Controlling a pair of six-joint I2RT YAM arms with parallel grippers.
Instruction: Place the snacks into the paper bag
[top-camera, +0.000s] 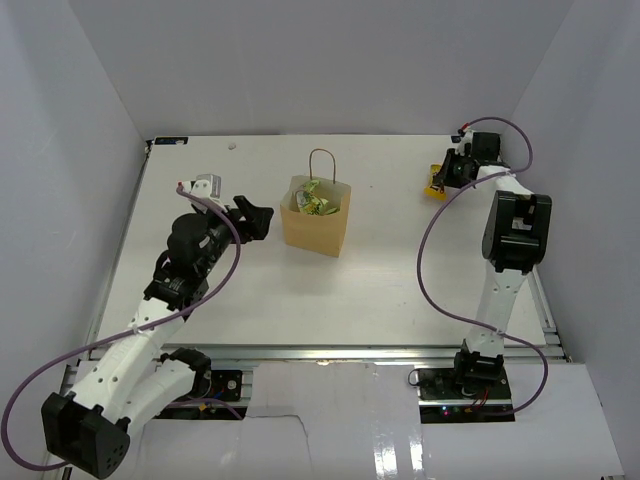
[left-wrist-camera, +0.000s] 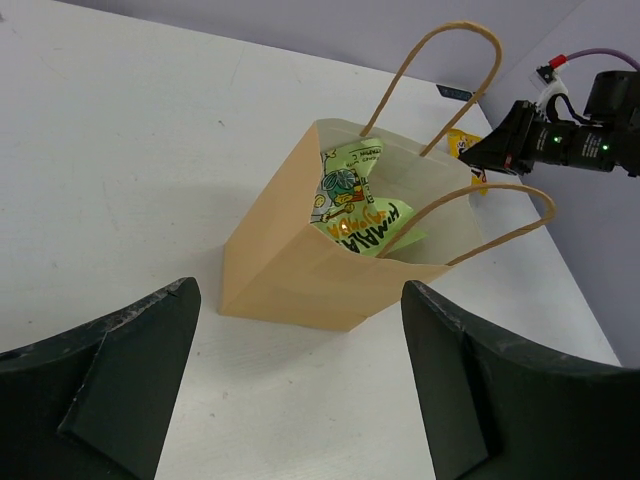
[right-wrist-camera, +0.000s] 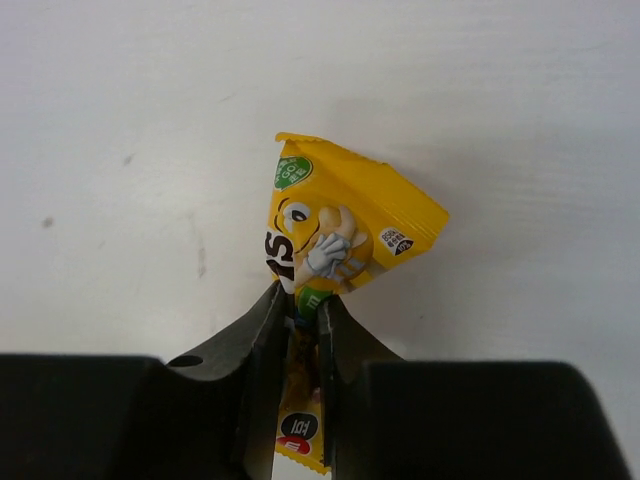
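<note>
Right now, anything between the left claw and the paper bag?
Nothing: only bare white table between the open left claw and the paper bag, shown clearest in the left wrist view.

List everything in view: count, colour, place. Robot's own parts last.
table: one, white, under everything
paper bag: one, tan with brown handles, upright mid-table
green packets: at least two showing, light green, inside the paper bag
yellow packet: one, yellow, far right of the table, pinched in the right gripper
left gripper: one, black, open, just left of the paper bag
right gripper: one, black, shut on the yellow packet
</note>
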